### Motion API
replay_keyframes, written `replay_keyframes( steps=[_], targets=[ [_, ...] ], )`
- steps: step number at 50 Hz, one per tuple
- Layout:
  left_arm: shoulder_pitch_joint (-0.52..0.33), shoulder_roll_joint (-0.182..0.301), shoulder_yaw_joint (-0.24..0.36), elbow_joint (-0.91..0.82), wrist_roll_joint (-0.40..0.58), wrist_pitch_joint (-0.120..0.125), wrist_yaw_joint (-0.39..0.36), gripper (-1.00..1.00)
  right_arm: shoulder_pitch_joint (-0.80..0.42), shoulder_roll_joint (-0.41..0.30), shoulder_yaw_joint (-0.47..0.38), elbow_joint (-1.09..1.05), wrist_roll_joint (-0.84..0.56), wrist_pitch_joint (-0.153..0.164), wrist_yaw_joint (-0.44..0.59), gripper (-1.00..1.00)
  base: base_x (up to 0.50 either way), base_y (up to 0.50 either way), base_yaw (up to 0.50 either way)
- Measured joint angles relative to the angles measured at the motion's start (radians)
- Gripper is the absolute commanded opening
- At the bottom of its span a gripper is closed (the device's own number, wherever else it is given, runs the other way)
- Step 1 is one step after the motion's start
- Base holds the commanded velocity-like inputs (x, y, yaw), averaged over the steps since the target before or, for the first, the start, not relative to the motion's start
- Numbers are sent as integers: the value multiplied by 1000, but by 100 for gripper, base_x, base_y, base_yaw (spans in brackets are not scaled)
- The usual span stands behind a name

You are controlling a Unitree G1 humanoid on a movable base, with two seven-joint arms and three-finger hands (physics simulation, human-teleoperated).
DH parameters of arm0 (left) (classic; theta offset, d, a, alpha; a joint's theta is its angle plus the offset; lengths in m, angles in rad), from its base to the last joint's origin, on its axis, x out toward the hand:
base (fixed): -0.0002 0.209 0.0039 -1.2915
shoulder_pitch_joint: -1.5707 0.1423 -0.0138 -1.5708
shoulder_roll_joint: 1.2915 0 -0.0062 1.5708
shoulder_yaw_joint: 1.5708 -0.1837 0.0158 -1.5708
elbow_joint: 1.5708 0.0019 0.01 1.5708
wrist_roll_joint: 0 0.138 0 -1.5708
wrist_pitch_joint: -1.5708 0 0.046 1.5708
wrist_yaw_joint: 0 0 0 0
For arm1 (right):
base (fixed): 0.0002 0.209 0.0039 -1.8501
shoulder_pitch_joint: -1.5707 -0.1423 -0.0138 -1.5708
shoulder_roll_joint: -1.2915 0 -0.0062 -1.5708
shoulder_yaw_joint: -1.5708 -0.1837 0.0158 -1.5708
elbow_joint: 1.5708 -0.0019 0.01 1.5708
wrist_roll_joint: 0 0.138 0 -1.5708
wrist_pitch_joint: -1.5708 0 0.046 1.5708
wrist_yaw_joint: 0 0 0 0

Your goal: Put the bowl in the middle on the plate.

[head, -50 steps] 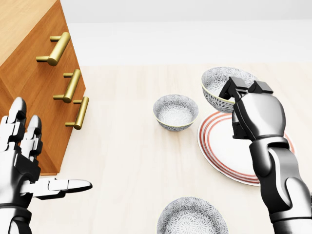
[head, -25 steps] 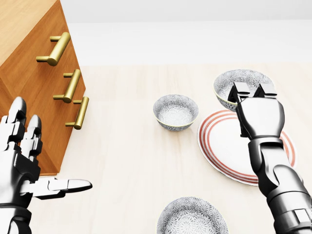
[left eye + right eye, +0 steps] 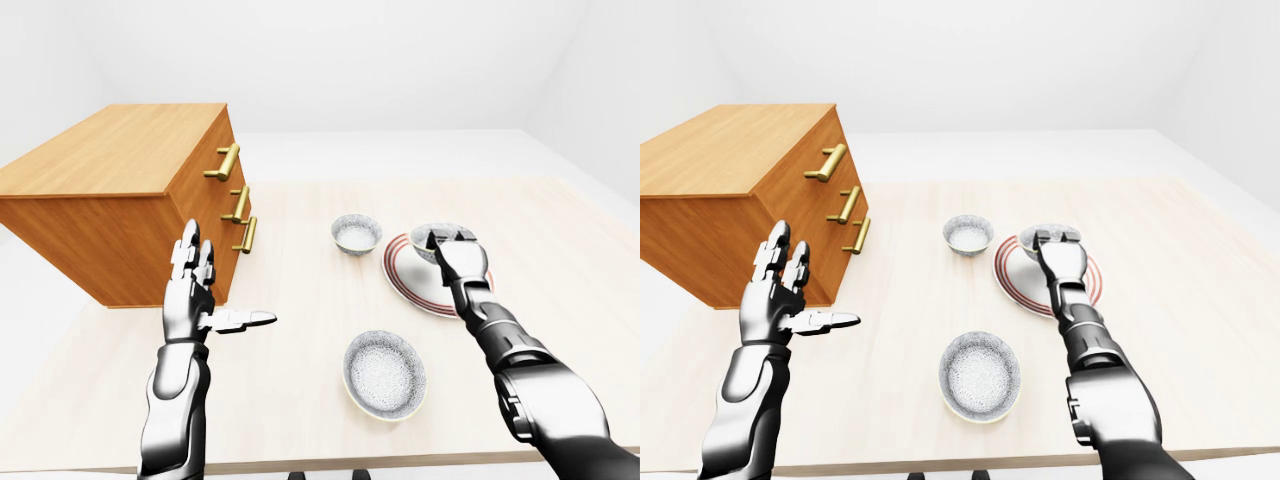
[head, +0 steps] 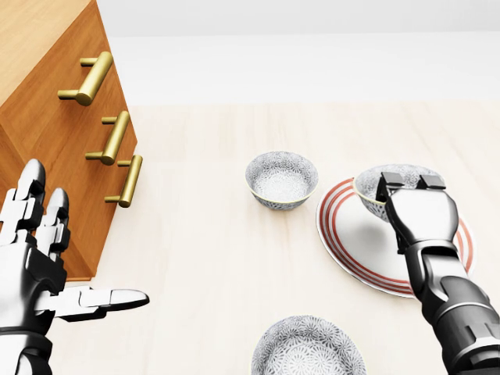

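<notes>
R hand: clenched on grey-patterned ceramic bowl; fingertips hooked over its near rim.
Held bowl: at R fingertips, just above the knuckles in head view, over upper-right part of white round plate with red rim rings. Resting on plate or just clear of it: cannot tell.
Plate: flat on pale wood tabletop, under R hand and wrist.
L hand: released, empty; fingers spread upward, thumb pointing to view's right; well apart from all dishes.
Second bowl: smaller grey-patterned bowl w/ grey-speckled inside, upright, left of R hand, near plate rim, not touching.
Third bowl: wide grey-speckled bowl, upright, below-left of R forearm, at view's bottom edge.
Cabinet: brown wooden chest of drawers w/ brass bar handles, just above L hand.
</notes>
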Motion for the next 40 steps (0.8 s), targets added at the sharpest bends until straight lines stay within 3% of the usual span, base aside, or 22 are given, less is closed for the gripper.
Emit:
replay_keyframes(
  steps=[40],
  targets=[
    [-1, 1, 1, -5, -2, 0, 0, 100, -3, 9, -6, 67, 70, 0, 0, -100, 0, 0, 0]
  ],
)
